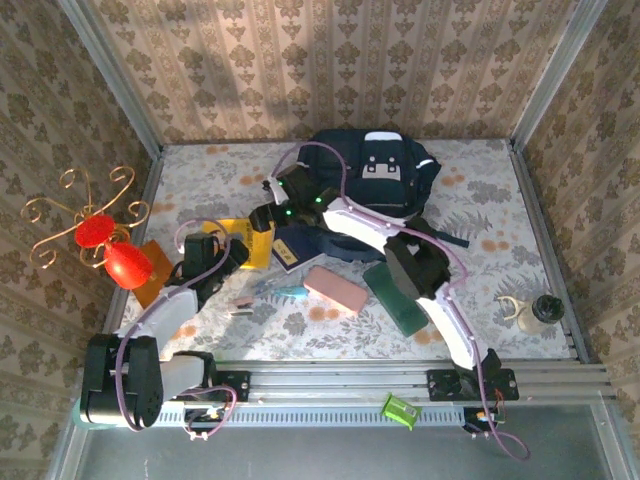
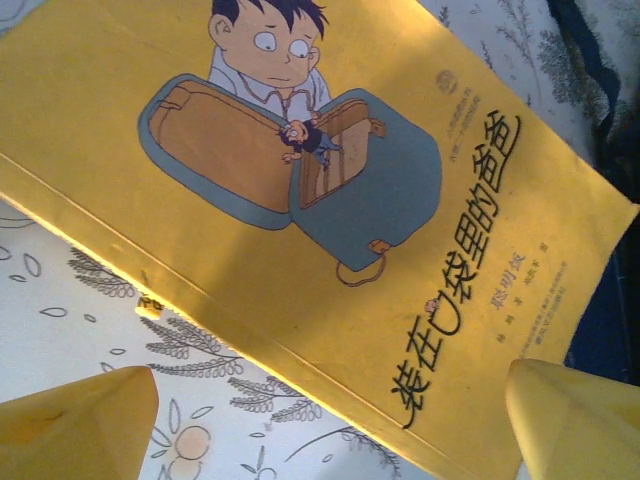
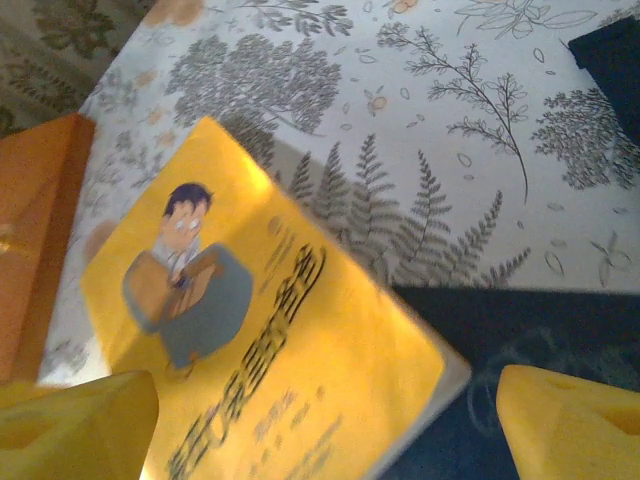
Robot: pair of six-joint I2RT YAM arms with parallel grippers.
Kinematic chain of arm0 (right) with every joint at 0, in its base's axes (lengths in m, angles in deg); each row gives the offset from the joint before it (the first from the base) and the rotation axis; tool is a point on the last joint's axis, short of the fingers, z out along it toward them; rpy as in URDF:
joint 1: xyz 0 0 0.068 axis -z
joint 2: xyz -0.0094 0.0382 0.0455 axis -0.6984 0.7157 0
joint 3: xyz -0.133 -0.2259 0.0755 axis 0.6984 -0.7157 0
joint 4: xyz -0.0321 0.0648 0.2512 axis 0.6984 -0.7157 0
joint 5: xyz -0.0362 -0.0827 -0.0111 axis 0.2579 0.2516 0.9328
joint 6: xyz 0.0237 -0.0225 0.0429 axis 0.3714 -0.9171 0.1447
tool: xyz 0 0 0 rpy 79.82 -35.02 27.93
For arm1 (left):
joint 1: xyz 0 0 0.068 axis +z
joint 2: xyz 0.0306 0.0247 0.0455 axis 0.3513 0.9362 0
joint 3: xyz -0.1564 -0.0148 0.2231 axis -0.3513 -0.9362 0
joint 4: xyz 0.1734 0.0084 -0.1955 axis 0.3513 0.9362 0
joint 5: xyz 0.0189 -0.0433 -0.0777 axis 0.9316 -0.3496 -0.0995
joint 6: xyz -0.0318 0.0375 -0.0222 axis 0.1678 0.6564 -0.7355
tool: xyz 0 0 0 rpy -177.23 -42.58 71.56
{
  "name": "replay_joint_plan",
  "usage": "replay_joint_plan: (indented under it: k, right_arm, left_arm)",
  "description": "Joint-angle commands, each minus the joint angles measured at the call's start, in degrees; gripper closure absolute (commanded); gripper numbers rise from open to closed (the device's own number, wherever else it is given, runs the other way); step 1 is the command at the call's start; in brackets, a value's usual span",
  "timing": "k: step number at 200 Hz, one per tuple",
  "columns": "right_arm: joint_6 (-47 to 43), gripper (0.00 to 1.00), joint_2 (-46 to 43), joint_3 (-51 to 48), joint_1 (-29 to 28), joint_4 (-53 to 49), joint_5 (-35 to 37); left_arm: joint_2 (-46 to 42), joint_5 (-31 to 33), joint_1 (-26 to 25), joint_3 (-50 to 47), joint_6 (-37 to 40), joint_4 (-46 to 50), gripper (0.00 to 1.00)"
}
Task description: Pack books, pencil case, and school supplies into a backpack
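Note:
The yellow book (image 1: 248,243) lies left of centre, one corner overlapping the navy book (image 1: 296,252). My left gripper (image 1: 222,252) hovers open over the yellow book's (image 2: 300,180) spine edge, its fingertips (image 2: 80,425) wide apart. My right gripper (image 1: 268,214) is open above the same yellow book (image 3: 260,340), with the navy book (image 3: 520,335) under its right finger. The backpack (image 1: 378,178) sits at the back centre. The pink pencil case (image 1: 335,290), a teal-handled tool (image 1: 286,291) and thin sticks (image 1: 240,306) lie toward the front.
An orange-brown slab (image 1: 150,275) lies at the left edge, also seen as the orange slab (image 3: 35,230). A dark green flat block (image 1: 396,296) lies under the right arm. A red ornament on gold wire (image 1: 108,248) stands at the left. A small bottle (image 1: 546,308) stands at right.

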Motion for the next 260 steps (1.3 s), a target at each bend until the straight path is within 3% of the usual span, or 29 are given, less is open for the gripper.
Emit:
replay_joint_plan:
  k: [1,22,70,132,183,229,260]
  right_arm:
    - [1.3,0.15,6.6,8.1,0.5,-6.4,-3.3]
    - [1.8,0.25,10.0,12.9,0.2,-8.7,-6.3]
    - [0.5,0.48,9.2,11.9,-0.3,-10.8,-7.4]
    - [3.0,0.82,4.8,4.8,-0.5,-6.9,-11.5]
    - [9.8,1.0,-2.7,-3.6,-0.5,2.2,-13.8]
    - [24.1,1.0,-10.0,-12.9,0.4,16.2,-13.3]
    - [29.6,1.0,-14.3,-19.7,1.0,21.9,-9.2]
  left_arm:
    - [0.7,-0.9,0.7,-0.3,-2.1,-1.0,0.1]
    - [1.6,-1.3,1.6,-0.6,-2.3,-0.7,0.09]
    - [3.8,-2.4,2.8,-2.6,-3.7,-3.9,0.09]
    - [11.2,-6.7,2.9,-1.1,-3.1,-9.4,0.12]
    - [9.0,-6.8,3.0,-1.8,-3.0,-11.3,0.12]
    - [7.0,-8.8,3.5,-1.6,-4.5,-13.0,0.12]
    - [5.7,-9.5,3.9,-2.1,-6.0,-13.8,0.1]
